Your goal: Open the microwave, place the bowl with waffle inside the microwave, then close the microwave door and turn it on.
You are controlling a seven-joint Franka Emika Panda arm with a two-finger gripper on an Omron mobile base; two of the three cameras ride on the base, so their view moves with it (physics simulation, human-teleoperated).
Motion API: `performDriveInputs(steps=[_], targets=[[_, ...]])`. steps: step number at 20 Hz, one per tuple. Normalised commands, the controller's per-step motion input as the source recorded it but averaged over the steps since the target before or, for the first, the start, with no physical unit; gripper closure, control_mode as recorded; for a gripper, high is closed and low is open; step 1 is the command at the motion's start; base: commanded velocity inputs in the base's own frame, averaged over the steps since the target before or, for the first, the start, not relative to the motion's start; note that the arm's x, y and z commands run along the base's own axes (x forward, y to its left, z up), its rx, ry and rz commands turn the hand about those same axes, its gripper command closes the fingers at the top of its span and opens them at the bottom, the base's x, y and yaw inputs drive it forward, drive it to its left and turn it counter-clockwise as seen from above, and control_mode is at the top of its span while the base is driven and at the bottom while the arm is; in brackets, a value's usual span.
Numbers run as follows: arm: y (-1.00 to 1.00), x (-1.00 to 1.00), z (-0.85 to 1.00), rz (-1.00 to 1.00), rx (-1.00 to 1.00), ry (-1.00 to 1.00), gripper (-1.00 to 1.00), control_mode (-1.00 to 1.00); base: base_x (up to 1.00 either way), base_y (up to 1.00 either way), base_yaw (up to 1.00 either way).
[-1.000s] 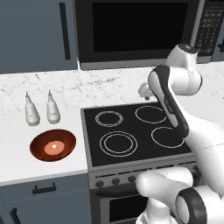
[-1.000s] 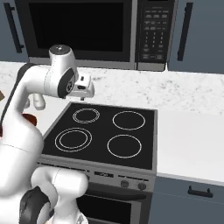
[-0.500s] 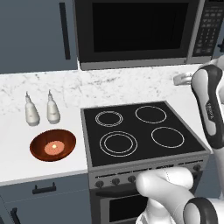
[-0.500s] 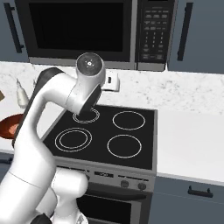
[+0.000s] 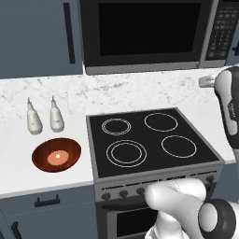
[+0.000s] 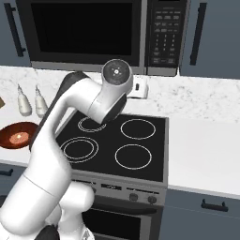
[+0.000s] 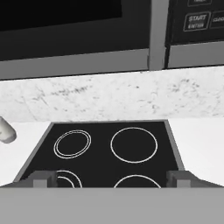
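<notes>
White marbled tabletop runs either side of the black stovetop, with the microwave hung above it under blue-gray cabinets. Over the last second I have watched my arm swing from a spot over the burners out toward the right, so the tool now looks along the cooktop at the lower front edge of the microwave, its two tips spread wide with nothing between them. They have finished spreading in that same second, so I read it as released and ready.

The microwave door is shut, dark glass flush with its gray frame. In the hand view the seam between door and keypad panel sits up and to the right of centre. The bowl rests on the tabletop left of the stove, just in front of two small bottles, with the waffle lying in its middle, untouched.

My judgement: this is the approach to the door. I must climb and close in before I can pull.
</notes>
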Motion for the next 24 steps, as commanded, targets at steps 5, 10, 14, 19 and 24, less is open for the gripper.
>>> performDriveInputs(steps=[5,10,14,19,24], targets=[[-0.37,0.39,0.46,-0.1,0.0,-0.02,-1.0,-1.0,0.0,0.0,0.0],[-0.22,0.42,0.5,-0.06,0.0,-0.03,-1.0,-1.0,0.0,0.0,0.0],[-0.16,0.35,0.41,-0.1,0.0,-0.02,-1.0,-1.0,0.0,0.0,0.0],[0.0,0.44,0.17,-0.1,0.0,-0.1,-1.0,-1.0,0.0,0.0,0.0],[0.0,0.42,0.01,-0.07,0.01,-0.17,-1.0,-1.0,0.0,0.0,0.0]])
